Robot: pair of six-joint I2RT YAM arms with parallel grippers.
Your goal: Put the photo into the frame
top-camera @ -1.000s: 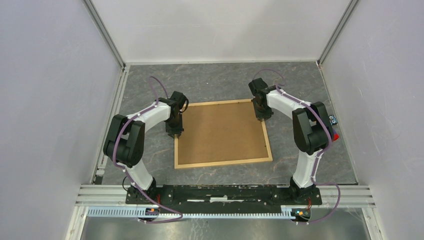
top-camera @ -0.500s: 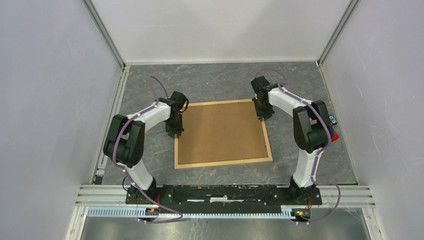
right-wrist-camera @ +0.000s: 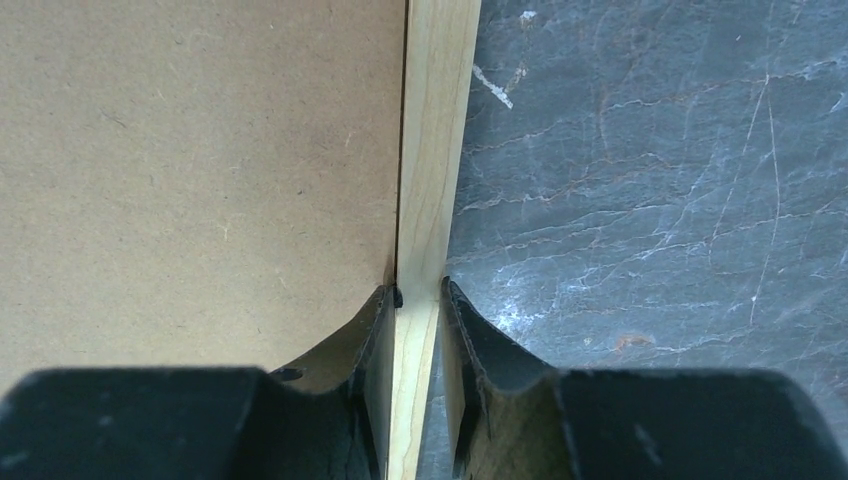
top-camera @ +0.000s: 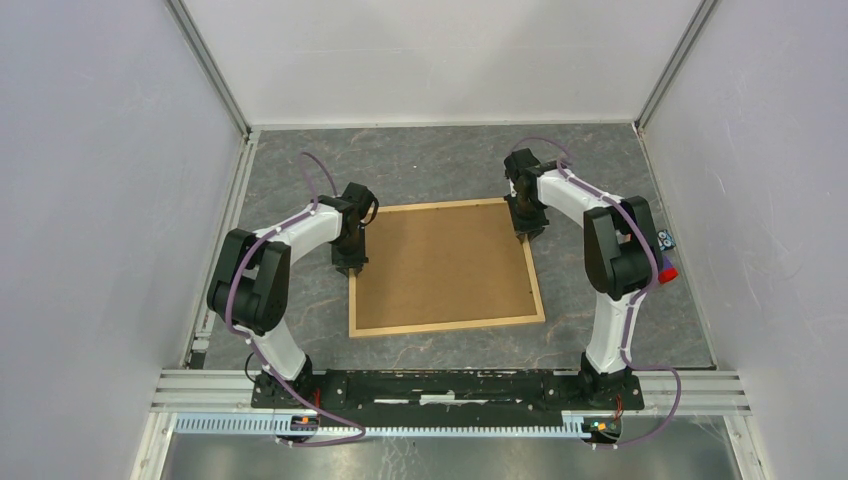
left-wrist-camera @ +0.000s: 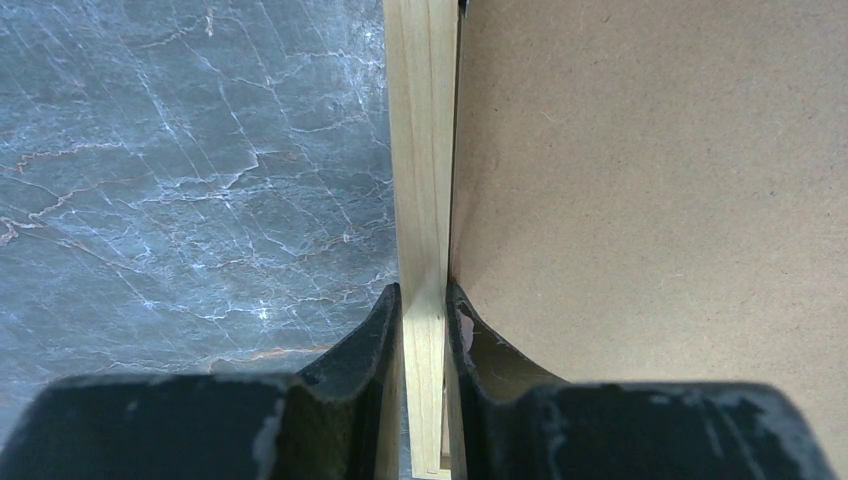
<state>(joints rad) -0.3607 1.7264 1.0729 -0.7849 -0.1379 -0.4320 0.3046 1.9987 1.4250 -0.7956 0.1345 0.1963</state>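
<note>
left gripper [left-wrist-camera: 424, 300]: almost closed, pinching the left strip of the frame [left-wrist-camera: 420, 150].
right gripper [right-wrist-camera: 420, 295]: almost closed too, pinching the right strip.
frame: flat on the table [top-camera: 420, 165], between the arms.
board [top-camera: 440, 265]: brown, fills the frame.
photo: not seen; maybe under the board, I cannot tell.
change: the right arm turned a little; the frame did not move. I think a release comes next.
arms: both bent, wrists pointing down.
</note>
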